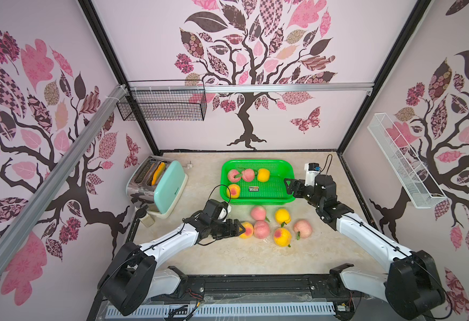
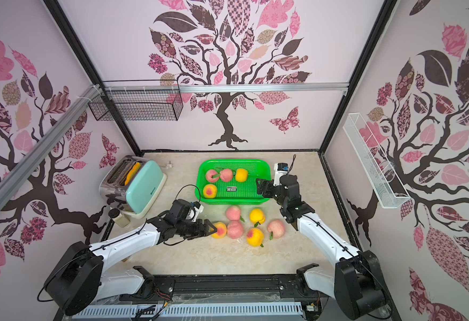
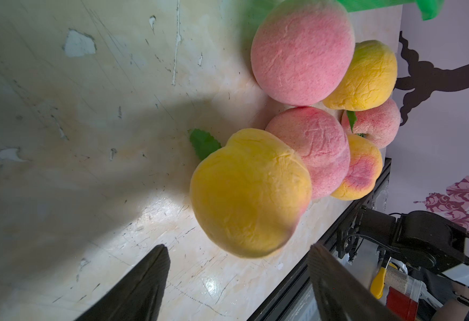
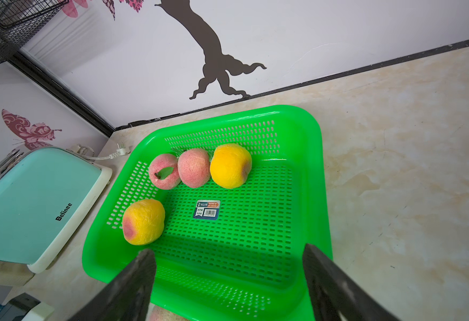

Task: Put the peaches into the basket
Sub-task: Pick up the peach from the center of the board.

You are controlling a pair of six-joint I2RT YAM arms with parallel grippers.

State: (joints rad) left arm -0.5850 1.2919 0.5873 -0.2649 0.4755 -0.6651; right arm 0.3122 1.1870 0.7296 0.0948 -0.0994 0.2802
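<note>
The green basket stands at the back middle of the table and holds several peaches, pink and yellow. Several more peaches lie in a cluster on the table in front of it. My left gripper is open, low at the cluster's left end. The yellow blushed peach sits just ahead of its fingertips, not between them. My right gripper hangs open and empty over the basket's right part.
A mint toaster with an orange slice in a slot stands at the left, a small bottle in front of it. A black wire basket and a white wire basket hang on the walls.
</note>
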